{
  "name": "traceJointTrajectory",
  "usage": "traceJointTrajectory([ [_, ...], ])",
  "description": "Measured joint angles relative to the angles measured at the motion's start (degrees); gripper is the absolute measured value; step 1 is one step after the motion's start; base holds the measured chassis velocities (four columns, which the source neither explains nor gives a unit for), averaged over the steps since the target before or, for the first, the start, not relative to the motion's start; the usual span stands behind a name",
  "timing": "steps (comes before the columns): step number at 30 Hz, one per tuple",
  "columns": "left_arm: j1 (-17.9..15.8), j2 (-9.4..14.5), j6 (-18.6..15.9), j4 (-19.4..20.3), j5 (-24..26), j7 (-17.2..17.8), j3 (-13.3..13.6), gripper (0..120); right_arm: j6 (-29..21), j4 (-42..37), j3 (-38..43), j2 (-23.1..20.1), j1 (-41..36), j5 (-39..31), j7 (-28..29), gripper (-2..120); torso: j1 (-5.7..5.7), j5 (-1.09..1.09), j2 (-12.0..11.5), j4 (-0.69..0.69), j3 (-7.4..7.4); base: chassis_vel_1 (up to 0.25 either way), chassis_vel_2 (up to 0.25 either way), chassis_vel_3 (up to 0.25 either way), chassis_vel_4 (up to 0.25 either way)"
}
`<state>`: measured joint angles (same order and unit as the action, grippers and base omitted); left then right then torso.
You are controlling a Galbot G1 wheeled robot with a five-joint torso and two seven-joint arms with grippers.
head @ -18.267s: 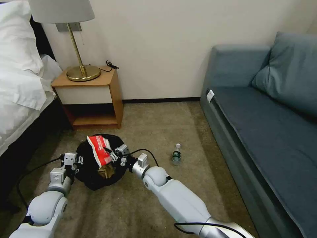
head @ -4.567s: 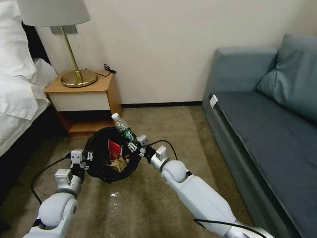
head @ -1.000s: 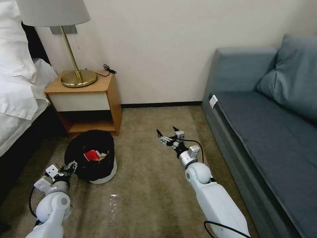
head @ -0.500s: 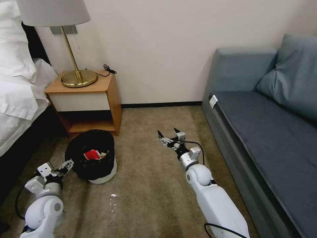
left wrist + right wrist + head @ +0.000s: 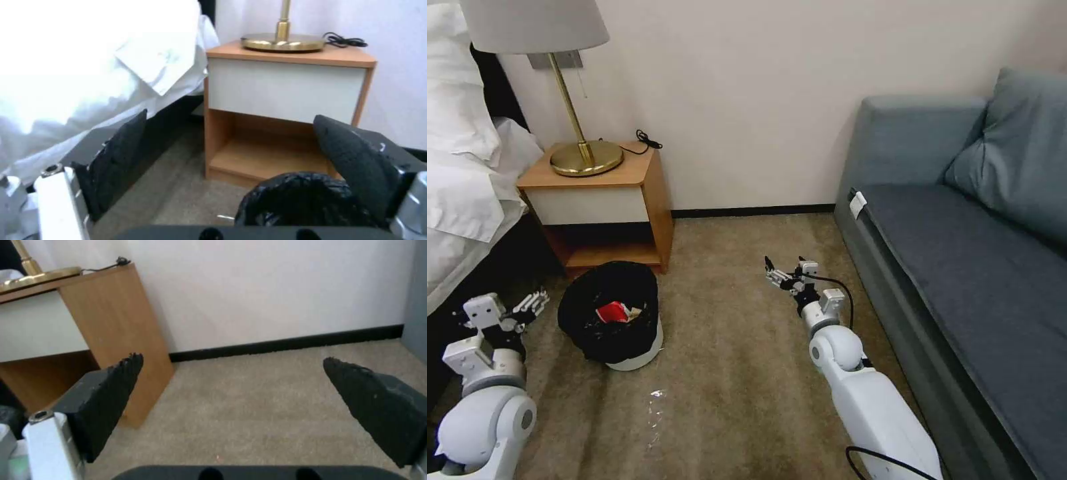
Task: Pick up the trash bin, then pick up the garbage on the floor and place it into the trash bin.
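The trash bin (image 5: 635, 350) stands on the carpet in front of the nightstand, a white tub with a black bag (image 5: 587, 327) draped over its rim. Garbage lies inside it: a red-and-white packet (image 5: 612, 312) and a brown scrap (image 5: 634, 311) show at the top. My left gripper (image 5: 534, 301) is open, a short way to the bin's left and apart from it. In the left wrist view the bag (image 5: 302, 203) sits low between the open fingers (image 5: 120, 160). My right gripper (image 5: 784, 265) hangs open and holds nothing over bare carpet to the bin's right. Its fingers (image 5: 106, 400) are spread wide.
A wooden nightstand (image 5: 604, 200) with a brass lamp (image 5: 586, 157) stands against the wall behind the bin. The bed (image 5: 467, 200) runs along the left, and a blue-grey sofa (image 5: 960, 267) lines the right. A small shiny patch (image 5: 654, 400) marks the carpet.
My left gripper has drawn back from the bin's rim, leftward and upward. The right arm has shifted far to the right, now open. The bin now stands further left on the carpet.
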<state>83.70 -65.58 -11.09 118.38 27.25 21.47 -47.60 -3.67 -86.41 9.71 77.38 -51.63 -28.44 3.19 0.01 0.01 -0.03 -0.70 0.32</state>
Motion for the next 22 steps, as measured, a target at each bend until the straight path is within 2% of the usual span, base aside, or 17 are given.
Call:
traceJointTrajectory([
  [2, 0.99, 0.25, 0.47, 1.05, -0.8, -0.78, 0.59, 100, -1.88, -1.52, -0.9, -1.69, 0.3, -2.28, 0.26, 100, 0.0, 0.0, 0.0, 0.0, 0.0, 0.0, 0.0, 0.0, 0.0],
  [10, 4.14, 1.29, 1.52, 3.4, -1.16, -3.91, 1.98, 100, -3.42, -3.45, -3.61, -5.72, -0.3, -6.42, 0.84, 100, 0.0, 0.0, 0.0, 0.0, 0.0, 0.0, 0.0, 0.0, 0.0],
  [14, 5.69, 2.75, 1.36, 4.53, -0.64, -5.5, 1.31, 100, -3.77, -3.5, -4.04, -7.59, 0.19, -9.09, 0.7, 100, 0.0, 0.0, 0.0, 0.0, 0.0, 0.0, 0.0, 0.0, 0.0],
  [22, 6.32, 3.65, 0.75, 4.61, 0.58, -7.18, 0.26, 100, -4.39, -3.1, -3.59, -8.93, 1.97, -12.3, 0.17, 100, 0.0, -0.01, 0.0, 0.0, -0.01, 0.0, 0.0, 0.0, 0.0],
])
